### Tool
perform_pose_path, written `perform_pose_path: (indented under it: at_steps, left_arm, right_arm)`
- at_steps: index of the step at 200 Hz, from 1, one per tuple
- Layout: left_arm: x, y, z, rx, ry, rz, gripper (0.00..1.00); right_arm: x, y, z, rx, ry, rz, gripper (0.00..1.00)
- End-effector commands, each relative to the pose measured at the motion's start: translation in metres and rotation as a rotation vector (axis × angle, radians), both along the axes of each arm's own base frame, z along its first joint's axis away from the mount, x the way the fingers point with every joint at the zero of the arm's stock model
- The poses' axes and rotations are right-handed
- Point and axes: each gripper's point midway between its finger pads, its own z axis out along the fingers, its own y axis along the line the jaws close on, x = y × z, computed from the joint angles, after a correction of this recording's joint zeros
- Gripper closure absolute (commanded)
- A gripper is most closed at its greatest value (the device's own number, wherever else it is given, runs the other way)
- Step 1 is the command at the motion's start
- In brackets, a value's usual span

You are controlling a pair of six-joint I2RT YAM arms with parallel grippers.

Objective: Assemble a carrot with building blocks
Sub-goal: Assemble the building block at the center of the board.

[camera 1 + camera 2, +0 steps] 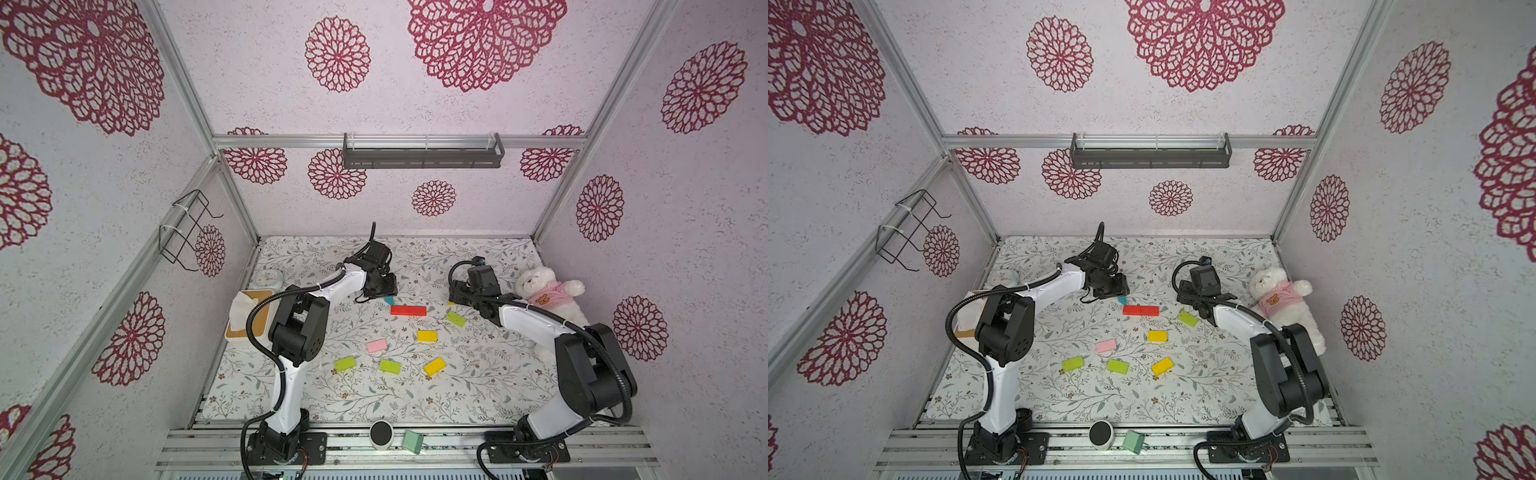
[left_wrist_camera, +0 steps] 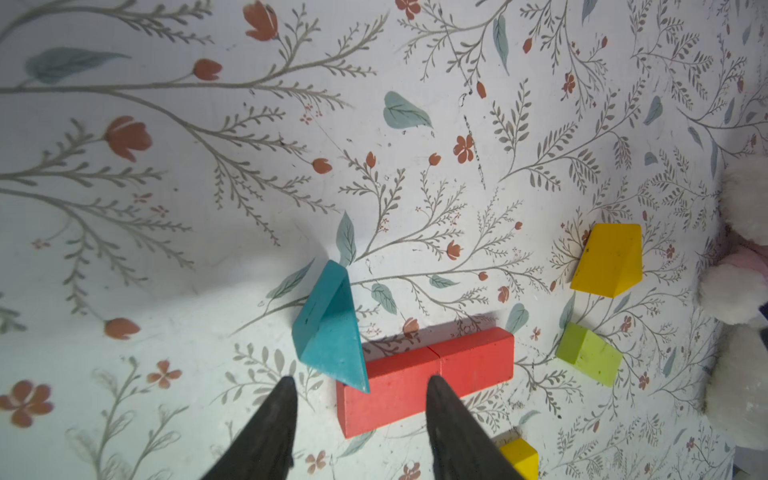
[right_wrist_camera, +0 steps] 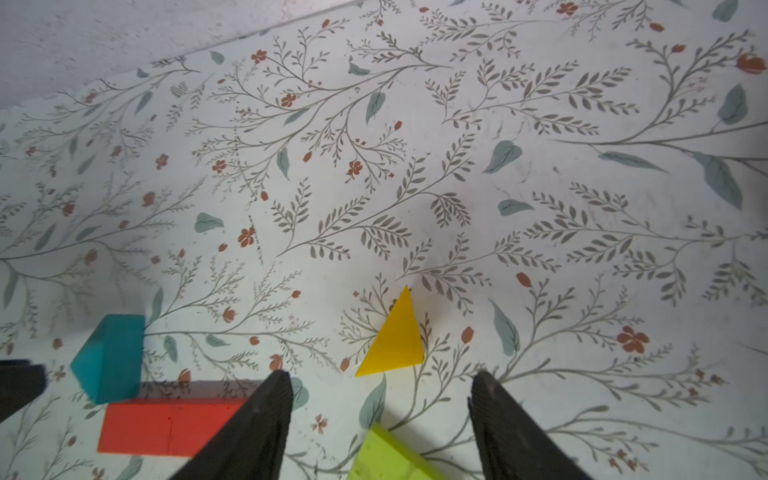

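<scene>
Plainly the build is young: only the red row, two red blocks butted end to end, lies in place on the surface, nearer the far edge than the near one and about midway between the side edges. The teal triangle sits at the far side of that row's left end, one corner over or against it; which, I cannot tell. The yellow triangle lies flat and apart from the row, toward the right edge, with a lime-green block just nearer. The left tool hangs spread just off the row's left end, pinching nothing. The right tool is likewise spread and empty, its tips just short of the yellow triangle. The step in hand looks like seating the two leaves. To do it well, the right tool should come down square over the yellow triangle and close across two slanted sides near the base, since a pinch near the point would likely squirt it out. It should carry the piece low, set it beside the teal one against the row's far side, and let go only once it rests flat. The left tool should keep clear so the red joint is not knocked apart. The remaining pink, yellow and lime-green blocks wait toward the near edge.
</scene>
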Motion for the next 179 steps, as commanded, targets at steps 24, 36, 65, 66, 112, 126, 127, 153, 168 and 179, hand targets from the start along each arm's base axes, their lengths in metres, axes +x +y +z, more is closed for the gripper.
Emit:
perform_pose_path:
  at_steps: [24, 36, 65, 66, 112, 126, 127, 153, 168, 179]
  left_arm:
    - [0.01, 0.014, 0.039, -0.017, -0.093, 0.05, 0.47]
    - [0.011, 0.019, 0.04, -0.016, -0.094, 0.06, 0.47]
    - [0.012, 0.027, 0.04, -0.027, -0.093, 0.073, 0.46]
    - [0.012, 0.027, 0.041, -0.028, -0.094, 0.073, 0.46]
    - [0.011, 0.032, 0.036, -0.03, -0.087, 0.078, 0.47]
    - [0.01, 0.033, 0.034, -0.028, -0.085, 0.078, 0.47]
    - [0.01, 0.033, 0.034, -0.029, -0.085, 0.078, 0.47]
    - [0.008, 0.034, 0.032, -0.031, -0.08, 0.082, 0.46]
    - [0.007, 0.035, 0.03, -0.031, -0.079, 0.086, 0.47]
    - [0.007, 0.035, 0.03, -0.034, -0.08, 0.086, 0.46]
  right_arm:
    - [0.015, -0.005, -0.03, -0.105, 0.091, 0.005, 0.31]
    - [0.019, -0.003, -0.035, -0.105, 0.099, 0.01, 0.33]
    - [0.024, -0.002, -0.044, -0.118, 0.116, 0.011, 0.37]
    - [0.024, -0.002, -0.044, -0.117, 0.115, 0.011, 0.36]
    - [0.028, 0.001, -0.053, -0.111, 0.134, 0.02, 0.53]
    - [0.027, 0.003, -0.053, -0.099, 0.136, 0.022, 0.54]
    - [0.027, 0.004, -0.052, -0.097, 0.136, 0.022, 0.55]
    - [0.024, 0.005, -0.053, -0.076, 0.142, 0.019, 0.56]
    - [0.023, 0.006, -0.054, -0.063, 0.146, 0.017, 0.57]
    - [0.021, 0.007, -0.056, -0.055, 0.153, 0.015, 0.57]
